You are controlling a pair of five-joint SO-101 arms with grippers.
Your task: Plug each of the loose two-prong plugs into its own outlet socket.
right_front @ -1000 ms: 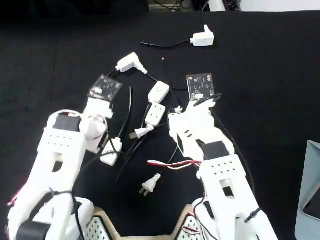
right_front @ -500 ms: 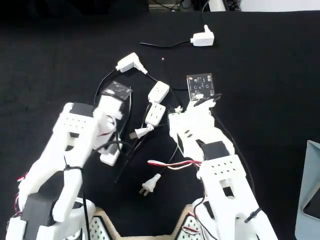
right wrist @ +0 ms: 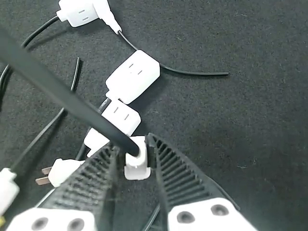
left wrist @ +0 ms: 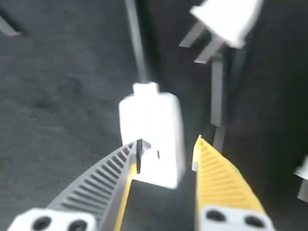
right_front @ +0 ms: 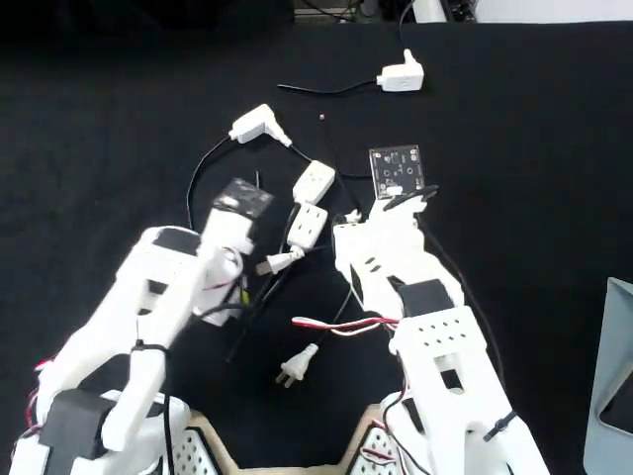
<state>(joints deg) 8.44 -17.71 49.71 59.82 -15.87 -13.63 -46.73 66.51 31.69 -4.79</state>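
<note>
**High view.** Your left arm [right_front: 168, 287] bends over the left side of the cord tangle on the black tabletop [right_front: 514, 198]. Your right arm [right_front: 396, 267] lies just right of two white sockets. The upper socket [right_front: 315, 181] and lower socket [right_front: 308, 224] lie end to end at the centre. A pronged plug [right_front: 280, 262] lies just below the lower socket. A loose two-prong plug [right_front: 297, 366] lies nearer the arm bases, between the arms and apart from both.

**Left wrist view.** A white socket block [left wrist: 154, 139] lies flat on the tabletop between the fingers of your left hand [left wrist: 167, 143].
- The grey finger [left wrist: 106, 178] has its tip at the block's near corner.
- The yellow finger [left wrist: 216, 178] stands just beside the opposite edge, with a sliver of dark gap.
- The hand is parted to about the block's width, straddling it and not clamped.
- A white plug [left wrist: 226, 19], prongs showing, lies beyond the block and apart from it.

**Right wrist view.** Your right hand [right wrist: 133, 143] is closed down on a small corded plug [right wrist: 136, 166].
- Both black fingers [right wrist: 168, 173] are against its sides.
- Its black cord runs out between the fingertips.
- The lower socket lies just beyond the held plug and the upper socket beyond that.
- The pronged plug lies off to one side of the hand.
</note>
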